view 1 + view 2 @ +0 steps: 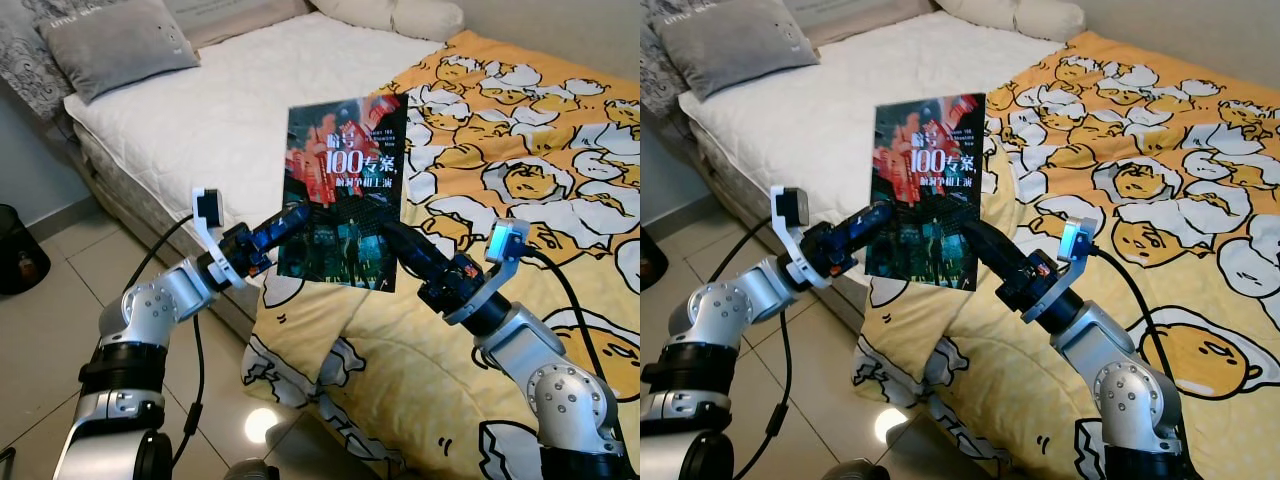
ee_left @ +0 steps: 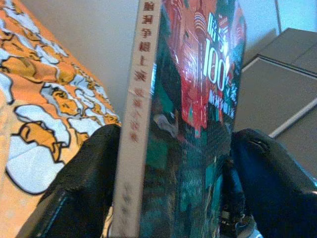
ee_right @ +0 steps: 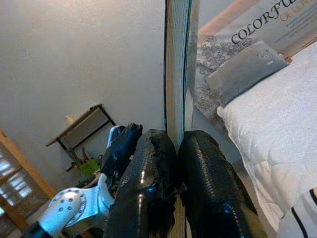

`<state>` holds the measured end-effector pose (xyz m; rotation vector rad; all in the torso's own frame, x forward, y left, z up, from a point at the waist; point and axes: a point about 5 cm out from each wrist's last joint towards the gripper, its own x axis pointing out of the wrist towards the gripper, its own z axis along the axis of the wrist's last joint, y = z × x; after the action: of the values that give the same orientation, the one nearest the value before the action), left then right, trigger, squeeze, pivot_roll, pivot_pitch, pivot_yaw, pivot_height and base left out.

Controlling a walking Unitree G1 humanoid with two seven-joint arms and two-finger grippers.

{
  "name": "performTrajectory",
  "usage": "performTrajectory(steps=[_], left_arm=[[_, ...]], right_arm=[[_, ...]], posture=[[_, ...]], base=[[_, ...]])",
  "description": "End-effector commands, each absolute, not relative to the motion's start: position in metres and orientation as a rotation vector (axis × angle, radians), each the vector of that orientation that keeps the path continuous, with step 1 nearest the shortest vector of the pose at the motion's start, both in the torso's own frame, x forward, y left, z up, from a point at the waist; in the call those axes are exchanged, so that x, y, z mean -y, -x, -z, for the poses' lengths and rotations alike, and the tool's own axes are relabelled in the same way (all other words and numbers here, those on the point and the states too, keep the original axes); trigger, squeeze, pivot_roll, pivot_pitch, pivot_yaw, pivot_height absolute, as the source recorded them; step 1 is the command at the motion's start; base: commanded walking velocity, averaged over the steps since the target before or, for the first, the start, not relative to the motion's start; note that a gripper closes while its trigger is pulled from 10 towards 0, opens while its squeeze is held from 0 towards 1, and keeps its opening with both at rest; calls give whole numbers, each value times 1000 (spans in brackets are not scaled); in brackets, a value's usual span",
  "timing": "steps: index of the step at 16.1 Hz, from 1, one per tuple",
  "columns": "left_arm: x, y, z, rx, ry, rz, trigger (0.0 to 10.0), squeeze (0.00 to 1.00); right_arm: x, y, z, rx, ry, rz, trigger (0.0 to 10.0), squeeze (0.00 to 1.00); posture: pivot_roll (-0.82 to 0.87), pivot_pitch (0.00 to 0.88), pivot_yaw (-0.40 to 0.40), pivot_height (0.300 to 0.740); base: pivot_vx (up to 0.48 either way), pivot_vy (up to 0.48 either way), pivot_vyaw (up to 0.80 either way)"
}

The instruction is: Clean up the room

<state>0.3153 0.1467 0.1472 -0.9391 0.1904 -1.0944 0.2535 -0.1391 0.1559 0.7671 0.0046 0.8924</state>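
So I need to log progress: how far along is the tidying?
Done: the book is off the bed, lifted upright over its edge. In hand: the right end effector pinches one lower edge; the left end effector is open around the other. Left: putting it away; a small shelf is visible.

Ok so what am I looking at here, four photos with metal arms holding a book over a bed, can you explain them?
They show one moment from a walking humanoid robot with two silver arms, each ending in two long black fingers. The two wide pictures come from its head cameras, looking down. The two close ones come from cameras on its wrists. The right gripper holds a glossy paperback book with a red and dark cover upright above the bed edge: the left gripper is open around one side, the right gripper clamps the other. Below lies an orange blanket printed with cartoon eggs, next to a white quilted mattress with a grey pillow.
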Motion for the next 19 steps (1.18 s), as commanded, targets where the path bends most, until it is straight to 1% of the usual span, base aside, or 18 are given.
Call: performTrajectory(steps=[1, 4, 12, 19], left_arm=[[-148, -316, -149, -189, 946, 1106, 0, 0], [-147, -312, -148, -192, 951, 1124, 0, 0], [-156, -310, -146, -203, 945, 1113, 0, 0], [-155, -307, -145, -209, 942, 1132, 0, 0]], right_arm=[[141, -250, -166, 40, -760, -930, 10000, 0], [145, -250, -166, 38, -766, -925, 10000, 0], [144, -252, -168, 43, -775, -927, 10000, 0], [145, -253, -172, 61, -782, -938, 10000, 0]], posture=[[-39, 0, 50, 740], [-35, 0, 45, 740], [-32, 0, 45, 740], [-28, 0, 44, 740]], base=[[0, 0, 0], [0, 0, 0], [0, 0, 0], [0, 0, 0]])
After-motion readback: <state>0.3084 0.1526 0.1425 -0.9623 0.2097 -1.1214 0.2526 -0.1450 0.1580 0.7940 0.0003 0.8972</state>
